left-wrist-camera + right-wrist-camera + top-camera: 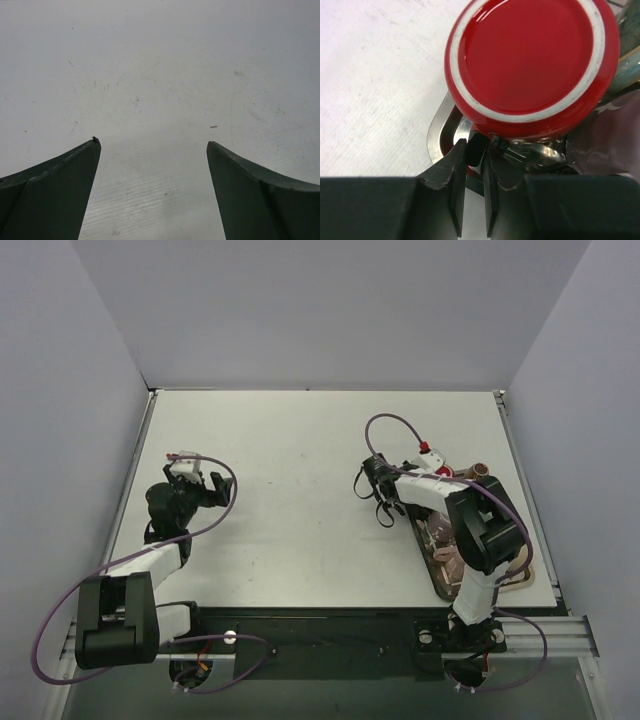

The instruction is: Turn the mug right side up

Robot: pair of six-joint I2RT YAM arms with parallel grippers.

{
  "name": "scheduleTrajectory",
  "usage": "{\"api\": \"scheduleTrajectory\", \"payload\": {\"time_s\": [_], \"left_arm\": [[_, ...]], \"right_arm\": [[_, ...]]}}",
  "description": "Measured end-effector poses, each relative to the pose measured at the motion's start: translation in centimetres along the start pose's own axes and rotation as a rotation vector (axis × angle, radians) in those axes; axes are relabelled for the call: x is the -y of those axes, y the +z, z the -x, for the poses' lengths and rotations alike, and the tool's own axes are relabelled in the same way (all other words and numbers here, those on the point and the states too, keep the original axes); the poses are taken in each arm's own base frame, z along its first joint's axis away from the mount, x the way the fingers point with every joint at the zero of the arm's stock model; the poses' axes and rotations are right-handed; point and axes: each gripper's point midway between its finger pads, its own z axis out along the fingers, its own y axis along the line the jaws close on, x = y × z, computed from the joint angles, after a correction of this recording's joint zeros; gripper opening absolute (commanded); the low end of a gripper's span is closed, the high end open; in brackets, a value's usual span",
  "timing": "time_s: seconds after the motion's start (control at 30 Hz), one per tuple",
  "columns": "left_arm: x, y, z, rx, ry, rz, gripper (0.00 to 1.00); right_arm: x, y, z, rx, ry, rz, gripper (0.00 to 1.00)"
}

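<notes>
**Ana:** Where is the mug?

**Ben:** The red mug [532,62] is upside down at a rounded corner of a metal tray [436,132]. Its glossy base, with a pale unglazed ring, faces up at the right wrist camera. The tray lies on the right side of the desk [300,460], beneath the right arm [488,530].

**Ana:** Can you find the mug from above?

**Ben:** Partly. The arm partly covers that spot, so I can pick out only a bit of red in the top view.

**Ana:** What about the right gripper?

**Ben:** The right gripper [475,147] is low at the mug's near side. Its jaws are narrow, with only a slit between them. A dark piece is pinched in that slit, just under the mug's wall. It looks like the mug's handle, though shadow hides where it joins the body.

**Ana:** Is anything else in the tray?

**Ben:** There are shiny metal pieces [535,152] just beside the mug, too lost in reflections to name. A pale greenish thing [629,70] sits at the mug's right edge. I cannot tell whether the two touch.

**Ana:** And the other side?

**Ben:** The left gripper [212,485] is well apart from the tray, over the left part of the desk. Its jaws are spread wide and hold nothing. In the left wrist view, only the scuffed white desk surface shows between the two dark fingers [55,185].
</notes>
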Motion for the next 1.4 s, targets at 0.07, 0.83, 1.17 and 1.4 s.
{"api": "scheduleTrajectory", "payload": {"time_s": [0.07, 0.83, 1.17, 1.4], "left_arm": [[0.1, 0.0, -0.1, -0.003, -0.001, -0.007, 0.98], [4.7, -0.1, 1.0, -0.168, 0.032, -0.306, 0.95], [13.6, -2.0, 6.5, -0.065, 0.202, -0.614, 0.96], [20.0, -4.7, 11.2, 0.215, 0.492, -0.755, 0.96]], "right_arm": [[0.0, -0.5, 0.0, -0.027, -0.032, 0.033, 0.0], [-4.0, -7.7, 3.0, -0.169, -0.134, 0.512, 0.0], [-8.2, -20.9, 9.2, -0.256, 0.116, 0.918, 0.0], [-9.7, -28.9, 11.5, -0.344, 0.281, 1.106, 0.0]]}}
